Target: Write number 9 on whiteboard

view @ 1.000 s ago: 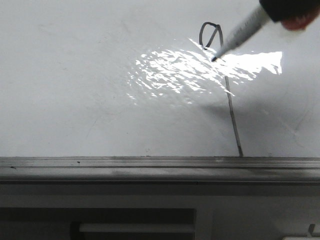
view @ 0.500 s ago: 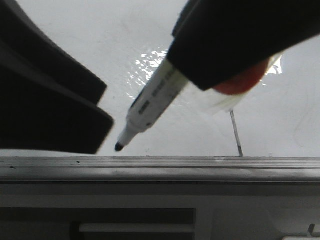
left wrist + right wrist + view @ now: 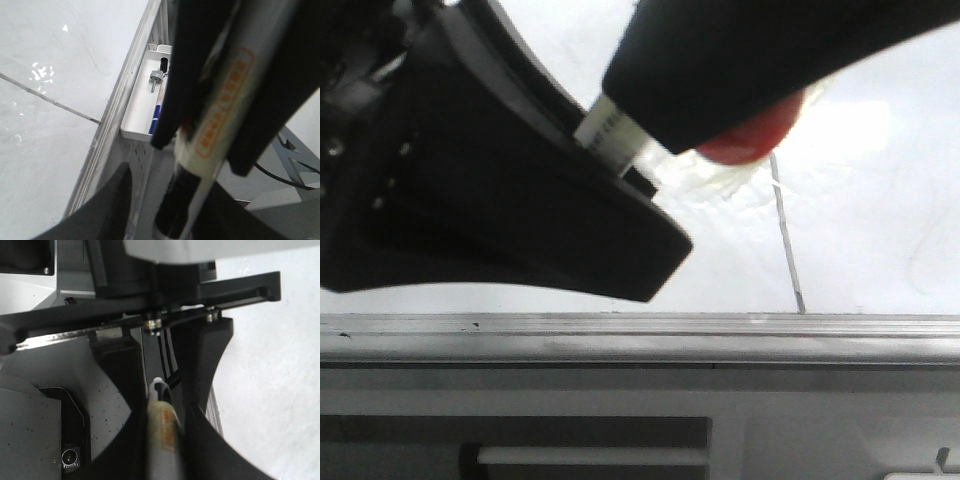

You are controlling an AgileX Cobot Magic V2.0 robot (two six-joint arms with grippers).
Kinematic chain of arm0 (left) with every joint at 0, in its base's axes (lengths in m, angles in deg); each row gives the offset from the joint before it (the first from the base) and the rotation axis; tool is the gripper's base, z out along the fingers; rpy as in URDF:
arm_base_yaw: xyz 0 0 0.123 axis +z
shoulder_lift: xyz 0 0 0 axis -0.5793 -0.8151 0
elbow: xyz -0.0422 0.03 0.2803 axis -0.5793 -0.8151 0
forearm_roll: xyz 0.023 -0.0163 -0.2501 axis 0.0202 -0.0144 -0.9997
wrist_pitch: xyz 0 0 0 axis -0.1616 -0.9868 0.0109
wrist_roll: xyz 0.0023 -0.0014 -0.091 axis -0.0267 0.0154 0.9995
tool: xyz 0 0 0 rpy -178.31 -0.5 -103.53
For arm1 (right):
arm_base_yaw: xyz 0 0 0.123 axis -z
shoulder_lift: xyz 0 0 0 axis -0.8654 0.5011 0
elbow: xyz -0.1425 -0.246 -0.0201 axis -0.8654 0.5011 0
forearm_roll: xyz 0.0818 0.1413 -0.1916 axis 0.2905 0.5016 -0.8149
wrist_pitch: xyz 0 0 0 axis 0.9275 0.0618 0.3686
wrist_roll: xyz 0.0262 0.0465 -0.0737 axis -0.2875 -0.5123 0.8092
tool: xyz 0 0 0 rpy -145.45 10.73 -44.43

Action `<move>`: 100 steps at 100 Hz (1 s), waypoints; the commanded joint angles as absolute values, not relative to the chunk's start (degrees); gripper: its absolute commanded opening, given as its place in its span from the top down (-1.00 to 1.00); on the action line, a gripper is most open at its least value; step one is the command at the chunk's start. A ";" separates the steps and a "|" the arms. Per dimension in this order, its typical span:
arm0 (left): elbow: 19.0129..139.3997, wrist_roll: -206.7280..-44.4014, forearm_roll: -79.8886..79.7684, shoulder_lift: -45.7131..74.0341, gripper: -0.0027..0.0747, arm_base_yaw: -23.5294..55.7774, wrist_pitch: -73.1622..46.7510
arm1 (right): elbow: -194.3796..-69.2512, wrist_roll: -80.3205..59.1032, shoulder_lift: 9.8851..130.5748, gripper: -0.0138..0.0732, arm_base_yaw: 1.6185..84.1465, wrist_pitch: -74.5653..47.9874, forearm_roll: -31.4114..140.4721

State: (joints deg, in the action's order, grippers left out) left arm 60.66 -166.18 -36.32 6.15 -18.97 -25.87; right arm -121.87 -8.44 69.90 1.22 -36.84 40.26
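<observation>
The whiteboard (image 3: 880,220) is glossy white with a grey rail (image 3: 620,335) along its near edge. Only the long slanted tail of the number 9 (image 3: 787,250) shows; its loop is hidden behind my right gripper (image 3: 630,110). That gripper is shut on a white marker (image 3: 610,135). In the right wrist view (image 3: 162,450) the marker (image 3: 161,430) lies clamped between the fingers. My left gripper (image 3: 620,190) is open, and in the left wrist view (image 3: 170,200) the marker's dark end (image 3: 175,210) sits between its fingers, with a gap on one side.
A white tray (image 3: 142,127) hangs below the rail and holds a blue pen (image 3: 157,107) and other pens. A red rounded part (image 3: 750,140) shows under my right gripper. The 9's tail also crosses the board in the left wrist view (image 3: 50,98).
My right gripper has carried the marker off the 9, down and to the left, close to the camera. My left gripper has come in from the left, and its jaws now stand around the marker's tip.
</observation>
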 commanded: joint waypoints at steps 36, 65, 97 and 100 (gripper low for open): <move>62.98 -165.87 -41.66 6.95 0.98 -18.76 -22.33 | -123.86 -8.11 69.73 0.50 1.09 -33.39 41.85; 58.48 -165.47 -44.95 6.95 0.98 -14.80 -22.32 | -126.61 -8.22 63.56 -0.56 5.76 -29.73 38.01; 57.51 -165.47 -46.78 6.95 0.98 -13.18 -22.19 | -127.20 -10.72 54.03 0.83 14.06 -24.79 38.01; 57.51 -165.47 -46.78 6.95 0.98 -13.18 -22.05 | -127.20 -11.30 53.59 0.82 14.63 -24.79 38.01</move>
State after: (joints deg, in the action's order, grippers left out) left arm 56.00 -165.89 -44.57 6.15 -13.30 -22.79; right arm -125.36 -9.64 55.04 12.74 -29.33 38.42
